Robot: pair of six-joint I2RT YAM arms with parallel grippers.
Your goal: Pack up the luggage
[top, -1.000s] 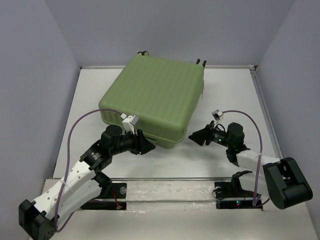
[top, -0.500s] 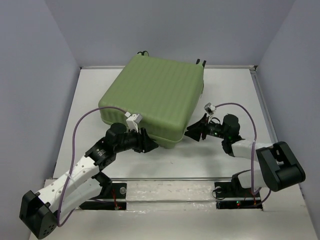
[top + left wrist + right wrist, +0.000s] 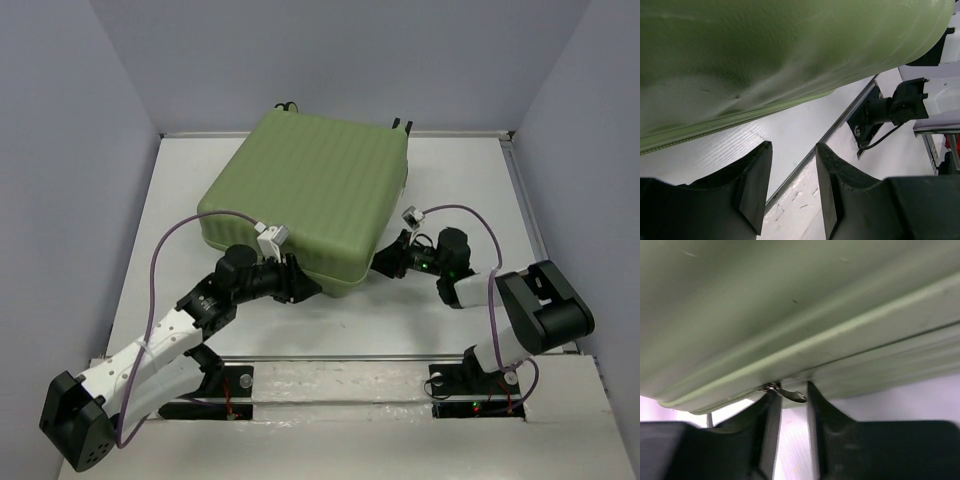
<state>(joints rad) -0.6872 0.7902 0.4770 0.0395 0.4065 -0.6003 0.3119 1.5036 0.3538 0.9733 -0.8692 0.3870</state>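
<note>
The luggage (image 3: 310, 190) lies shut, ribbed green shell up, on the white surface (image 3: 460, 180) at far centre, turned a bit so one corner points near. At its near-left edge the left fingers (image 3: 752, 190) sit low beside the zip seam, spread w/ a clear gap btwn them and nothing in it. At the near-right corner the right fingers (image 3: 769, 425) stand close together either side of the metal zip pull (image 3: 792, 395) under the seam; can't tell if they're actually pinching it.
</note>
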